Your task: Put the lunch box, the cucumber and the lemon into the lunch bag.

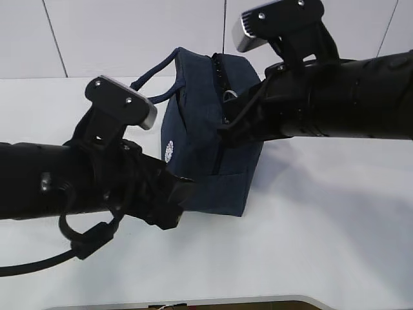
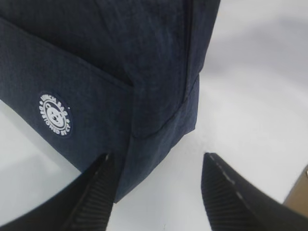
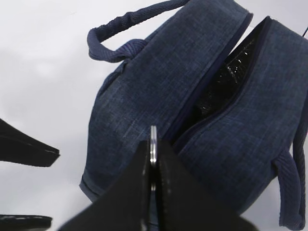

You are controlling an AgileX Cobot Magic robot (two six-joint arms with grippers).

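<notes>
The lunch bag stands upright mid-table; its dark navy fabric looks soft and light, best steadied at a firm bottom corner. The left gripper straddles that corner, jaws wide. The right gripper pinches the metal zipper ring at the bag's partly open seam.

Your exterior view looks down at a slant from in front of the table, facing 12 o'clock, with both arms filling the near field and the bag mid-distance at centre. Your left wrist view sits very close to the bag, low, facing its lower corner and logo, its fingertips at 6 o'clock. Your right wrist view looks down on the bag from above, close, its fingers at 6 o'clock. All three share the bag; exterior and left wrist share the logo
</notes>
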